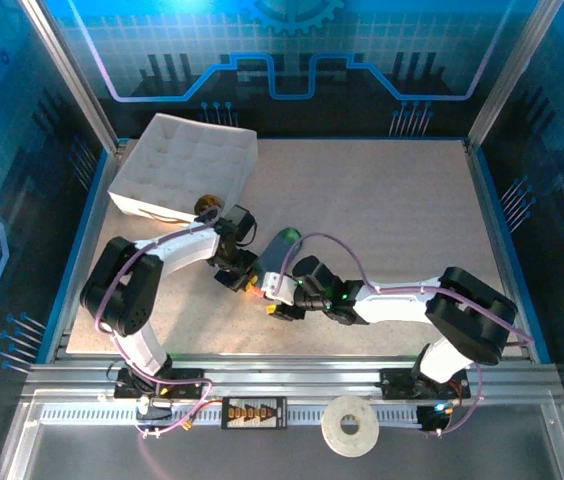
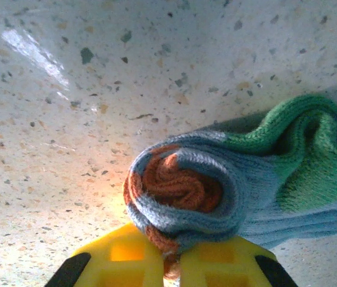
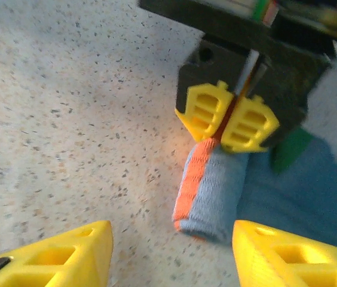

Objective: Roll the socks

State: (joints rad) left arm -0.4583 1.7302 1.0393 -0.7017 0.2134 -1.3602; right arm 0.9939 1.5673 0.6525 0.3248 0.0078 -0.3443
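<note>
Currently your left tool [image 2: 171, 263] is pinching the blue-grey sock [image 2: 216, 179] by its rolled cuff, right tool [image 3: 171, 254] hanging spread; knit's looking soft, light, springy, so be gripping across the roll.

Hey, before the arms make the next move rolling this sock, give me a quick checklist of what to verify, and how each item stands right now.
1. The left pincer is shut on the blue-grey sock's orange cuff: ok.
2. The right pincer is open: ok.
3. The rolled part is wound in a tight spiral: ok.
4. The green toe is rolled in: not ok, it lies unrolled.
5. The right pincer's fingers are apart from the sock: ok.
</note>
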